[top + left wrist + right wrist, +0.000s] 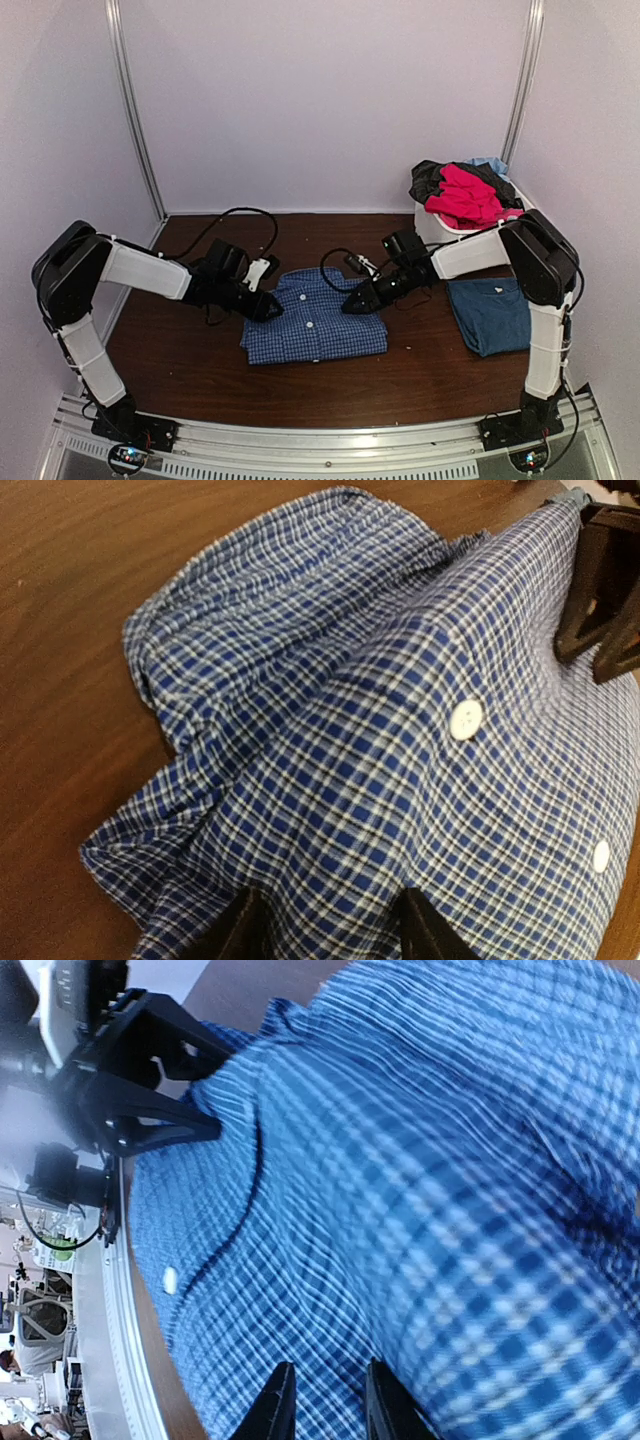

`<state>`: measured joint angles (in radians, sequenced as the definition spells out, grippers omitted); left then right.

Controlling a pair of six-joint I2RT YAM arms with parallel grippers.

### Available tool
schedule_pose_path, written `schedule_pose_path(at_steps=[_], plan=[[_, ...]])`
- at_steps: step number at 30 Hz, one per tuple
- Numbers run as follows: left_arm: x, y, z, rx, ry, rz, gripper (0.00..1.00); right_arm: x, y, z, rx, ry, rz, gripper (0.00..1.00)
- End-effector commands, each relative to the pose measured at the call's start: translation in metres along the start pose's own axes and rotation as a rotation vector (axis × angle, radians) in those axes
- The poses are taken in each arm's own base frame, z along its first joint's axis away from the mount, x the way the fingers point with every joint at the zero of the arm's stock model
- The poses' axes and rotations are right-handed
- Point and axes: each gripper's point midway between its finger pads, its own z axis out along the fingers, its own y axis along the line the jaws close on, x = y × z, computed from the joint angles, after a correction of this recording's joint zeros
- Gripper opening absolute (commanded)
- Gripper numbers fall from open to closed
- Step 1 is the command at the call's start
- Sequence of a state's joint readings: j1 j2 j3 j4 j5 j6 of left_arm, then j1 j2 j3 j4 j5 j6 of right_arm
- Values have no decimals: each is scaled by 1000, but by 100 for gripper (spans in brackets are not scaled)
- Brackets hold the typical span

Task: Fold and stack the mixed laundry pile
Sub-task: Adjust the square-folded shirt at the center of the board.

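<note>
Checked shirt (312,320) lies flat, left gripper (272,308) half-open at its left edge, right gripper (350,303) narrow, grip unclear

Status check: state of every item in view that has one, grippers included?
Blue-and-white checked button shirt: folded, flat on brown wooden table, buttons up.
Dark-blue T-shirt: folded, flat, to the right of the checked shirt.
White plastic bin: heaped with unfolded red-pink, black and light-blue clothes.
Left gripper: open, fingers astride shirt edge.
Right gripper: jaws narrow over shirt fabric; grip unclear.
</note>
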<state>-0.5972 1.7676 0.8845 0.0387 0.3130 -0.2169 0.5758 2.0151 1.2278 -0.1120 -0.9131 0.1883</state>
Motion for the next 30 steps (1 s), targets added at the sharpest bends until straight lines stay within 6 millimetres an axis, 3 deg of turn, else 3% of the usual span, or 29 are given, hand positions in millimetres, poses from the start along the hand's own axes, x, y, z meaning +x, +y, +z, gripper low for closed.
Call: schedule_pose_path(at_steps=[1,5,7,10,13,17,20,24,30], plan=[[18,-11,-4,62,-14,-73,47,41,-25,14,35,37,84,24],[46,-22,-21,80,19,-83,46,78,9,25,-18,87,101,24],[45,-34,-39,118,-14,-74,48,95,37,26,-70,109,99,24],[33,-45,-70,138,-113,-74,58,86,68,9,-133,71,63,27],[15,-37,-95,70,-199,-93,66,61,82,-17,-115,21,-4,38],[6,-17,-110,-12,-236,-158,72,30,68,-49,-33,-48,-22,45],[11,-1,-108,-44,-210,-222,73,27,39,-59,64,-52,-4,49],[28,18,-105,-103,-152,-309,74,32,16,-54,119,-21,-19,53],[44,19,-88,-86,-75,-334,72,39,12,-34,32,18,-11,57]])
